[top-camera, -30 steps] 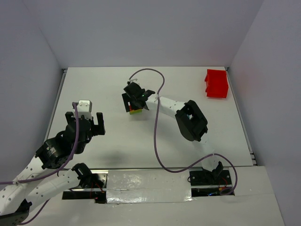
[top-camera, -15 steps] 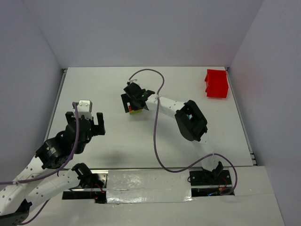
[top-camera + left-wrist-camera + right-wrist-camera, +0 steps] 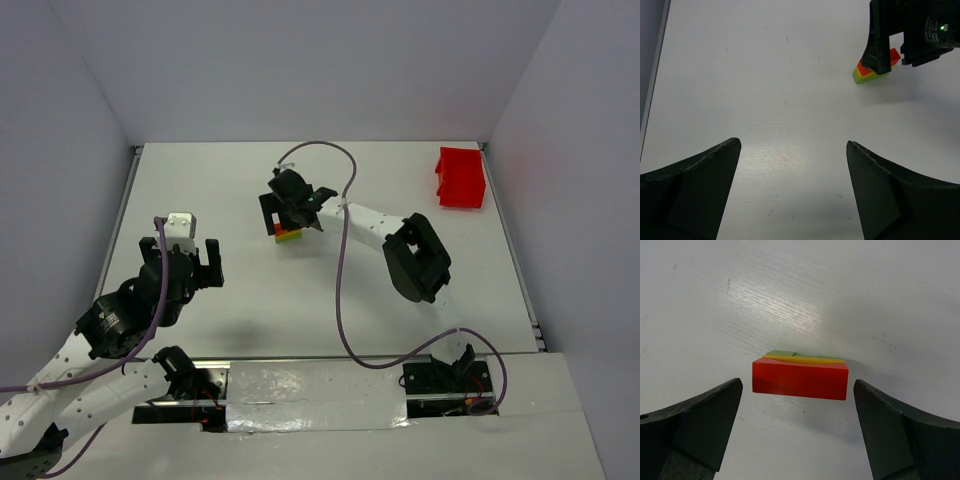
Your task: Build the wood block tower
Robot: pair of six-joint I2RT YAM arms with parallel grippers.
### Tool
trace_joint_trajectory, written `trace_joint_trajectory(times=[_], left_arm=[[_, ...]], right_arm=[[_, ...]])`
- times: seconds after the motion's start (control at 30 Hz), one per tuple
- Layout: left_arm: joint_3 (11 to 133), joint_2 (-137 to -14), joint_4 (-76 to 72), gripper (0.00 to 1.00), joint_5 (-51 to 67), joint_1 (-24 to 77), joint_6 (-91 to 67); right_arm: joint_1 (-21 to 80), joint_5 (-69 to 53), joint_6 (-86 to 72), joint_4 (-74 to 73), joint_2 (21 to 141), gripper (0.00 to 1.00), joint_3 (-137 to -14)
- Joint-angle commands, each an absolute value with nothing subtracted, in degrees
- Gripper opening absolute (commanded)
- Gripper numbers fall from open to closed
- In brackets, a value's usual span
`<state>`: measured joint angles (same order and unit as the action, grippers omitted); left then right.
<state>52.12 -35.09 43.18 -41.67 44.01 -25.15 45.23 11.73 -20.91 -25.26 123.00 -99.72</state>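
wood block tower (image 3: 800, 377) sits mid-table (image 3: 230, 180), well apart from the red bin (image 3: 460, 178). red piece on top, yellow sliver and green under it. looks light and stiff, paint probably a bit slick, easy to topple. best taken by the red piece's short ends. right gripper (image 3: 290, 212) hangs over it, jaws wide, flanking the stack, touching nothing. left gripper (image 3: 794, 150) is wide too, empty, over bare table.
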Motion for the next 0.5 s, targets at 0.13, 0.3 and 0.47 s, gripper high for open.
trace_joint_trajectory(times=[0.13,0.3,0.47], left_arm=[[52.0,-34.6,41.0,1.00,-42.0,43.7,-23.8],[52.0,-34.8,41.2,0.99,-42.7,43.6,-24.0],[51.9,-35.6,41.3,0.99,-43.4,43.5,-24.6]], right_arm=[[43.2,13.4,-20.3,-27.2,117.3,1.00,-100.9],[40.8,15.2,-20.9,-26.5,108.9,1.00,-93.2],[32.9,6.5,-22.7,-19.9,95.9,1.00,-74.5]])
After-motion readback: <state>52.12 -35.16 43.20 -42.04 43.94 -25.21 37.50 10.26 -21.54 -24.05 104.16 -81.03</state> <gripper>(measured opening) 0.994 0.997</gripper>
